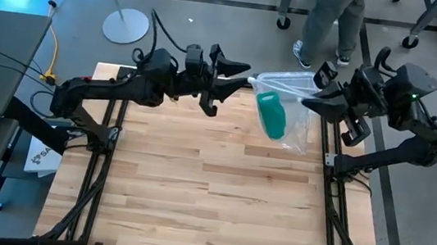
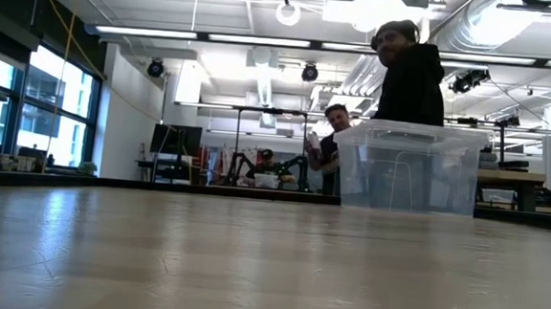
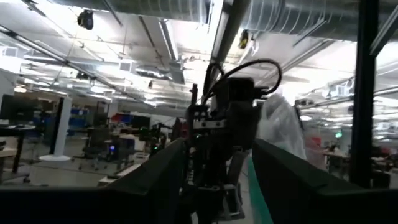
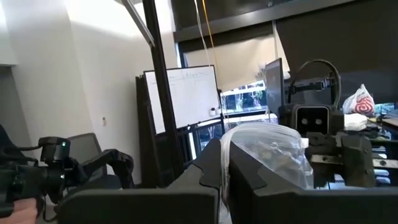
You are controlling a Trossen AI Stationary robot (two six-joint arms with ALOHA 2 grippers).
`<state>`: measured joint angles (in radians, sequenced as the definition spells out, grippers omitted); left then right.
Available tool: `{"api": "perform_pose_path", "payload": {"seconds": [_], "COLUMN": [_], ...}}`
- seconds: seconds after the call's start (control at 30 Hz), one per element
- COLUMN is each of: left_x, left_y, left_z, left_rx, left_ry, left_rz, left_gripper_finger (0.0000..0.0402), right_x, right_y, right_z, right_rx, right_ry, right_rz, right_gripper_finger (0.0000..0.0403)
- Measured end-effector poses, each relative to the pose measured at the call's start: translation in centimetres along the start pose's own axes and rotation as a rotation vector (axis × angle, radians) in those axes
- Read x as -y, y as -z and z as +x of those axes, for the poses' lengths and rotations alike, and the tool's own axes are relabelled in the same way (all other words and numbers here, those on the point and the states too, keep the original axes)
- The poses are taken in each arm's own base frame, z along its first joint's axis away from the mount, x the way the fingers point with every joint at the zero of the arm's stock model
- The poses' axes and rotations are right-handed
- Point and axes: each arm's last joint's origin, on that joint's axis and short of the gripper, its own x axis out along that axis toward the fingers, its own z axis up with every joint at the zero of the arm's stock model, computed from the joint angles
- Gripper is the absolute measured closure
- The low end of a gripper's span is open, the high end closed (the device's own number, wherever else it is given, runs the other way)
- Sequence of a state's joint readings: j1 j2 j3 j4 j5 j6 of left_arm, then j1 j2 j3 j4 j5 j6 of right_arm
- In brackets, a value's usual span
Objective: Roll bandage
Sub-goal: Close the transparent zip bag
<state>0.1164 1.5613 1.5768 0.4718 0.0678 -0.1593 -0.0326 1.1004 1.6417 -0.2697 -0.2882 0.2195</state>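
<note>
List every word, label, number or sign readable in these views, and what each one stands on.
No text can be read in any view.
Whiteboard in the right wrist view: faint writing, too small to read.
White sheet by the table's left edge in the high view: dark print, blurred.
Red-and-white bag in the right wrist view: markings, unreadable.

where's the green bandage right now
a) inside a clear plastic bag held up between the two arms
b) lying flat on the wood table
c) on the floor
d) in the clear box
a: in the high view the green bandage sits inside the clear plastic bag, which hangs between the right gripper, shut on its rim, and the open left gripper.
</note>
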Motion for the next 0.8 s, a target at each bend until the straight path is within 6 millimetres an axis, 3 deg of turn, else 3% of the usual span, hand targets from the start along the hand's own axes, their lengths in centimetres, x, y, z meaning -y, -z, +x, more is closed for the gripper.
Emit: {"api": "perform_pose_path", "payload": {"seconds": [0.5, 0.8], "left_x": [0.1, 0.5], "left_y": [0.6, 1.0], "left_z": [0.2, 0.6], "left_rx": [-0.009, 0.023], "left_ry": [-0.006, 0.100], "left_rz": [-0.035, -0.104], "left_gripper_finger": [0.0215, 0.0219], "right_x": [0.3, 0.7], "right_y": [0.3, 0.7], "right_z": [1.1, 1.9], "right_rx": [0.012, 0.005], "right_ry": [-0.025, -0.028], "right_rz": [0.003, 0.031], "right_gripper_finger": [0.0403, 0.0403]}}
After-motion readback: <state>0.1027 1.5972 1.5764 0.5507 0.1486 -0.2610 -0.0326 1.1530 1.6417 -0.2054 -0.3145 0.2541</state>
